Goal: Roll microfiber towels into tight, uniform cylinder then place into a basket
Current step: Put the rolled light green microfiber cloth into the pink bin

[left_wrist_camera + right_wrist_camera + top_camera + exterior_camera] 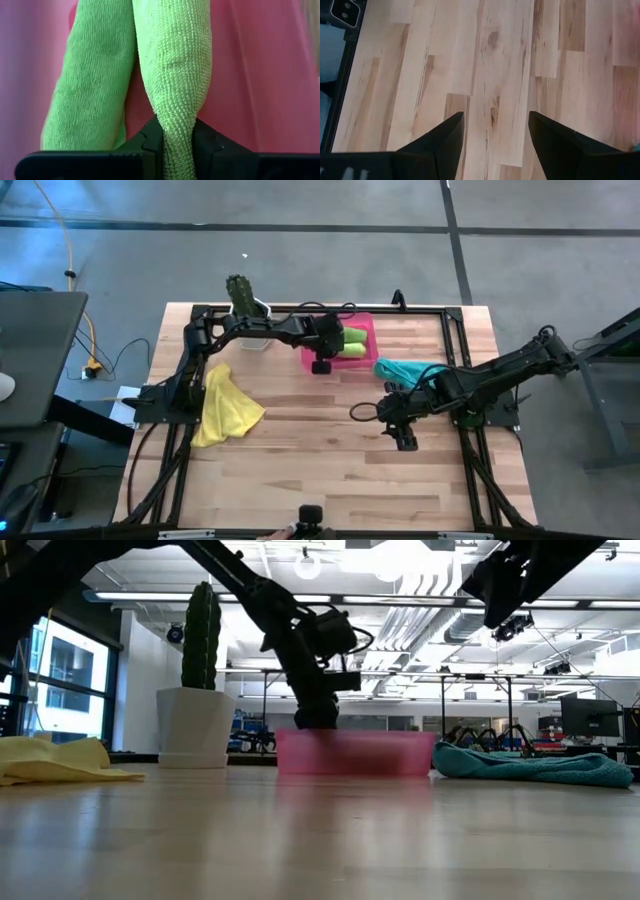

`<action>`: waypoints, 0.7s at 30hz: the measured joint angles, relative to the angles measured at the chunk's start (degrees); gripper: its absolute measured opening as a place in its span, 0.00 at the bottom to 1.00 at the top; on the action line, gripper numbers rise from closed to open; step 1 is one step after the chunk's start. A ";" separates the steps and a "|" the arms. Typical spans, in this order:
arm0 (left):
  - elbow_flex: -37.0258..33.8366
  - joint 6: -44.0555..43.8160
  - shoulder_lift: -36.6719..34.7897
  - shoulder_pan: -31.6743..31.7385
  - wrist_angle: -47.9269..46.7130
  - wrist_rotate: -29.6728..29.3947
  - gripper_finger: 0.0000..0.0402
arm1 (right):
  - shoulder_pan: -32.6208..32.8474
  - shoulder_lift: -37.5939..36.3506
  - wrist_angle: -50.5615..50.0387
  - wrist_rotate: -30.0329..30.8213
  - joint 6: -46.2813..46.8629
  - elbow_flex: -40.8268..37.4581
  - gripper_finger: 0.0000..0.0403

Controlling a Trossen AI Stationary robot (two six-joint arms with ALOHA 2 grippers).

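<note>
Towels going into the pink basket [362, 360]

Left gripper [177, 145] clenched one rolled green towel [175, 75] beside another roll, to place it; right gripper [495, 137] waited released, centre-right.

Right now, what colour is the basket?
Bright pink basket, clearest in the high view.
</note>
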 joint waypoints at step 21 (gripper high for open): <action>0.00 -5.97 0.00 -0.85 -3.79 1.10 0.29 | 0.00 0.00 -0.33 -0.28 -0.95 0.00 0.53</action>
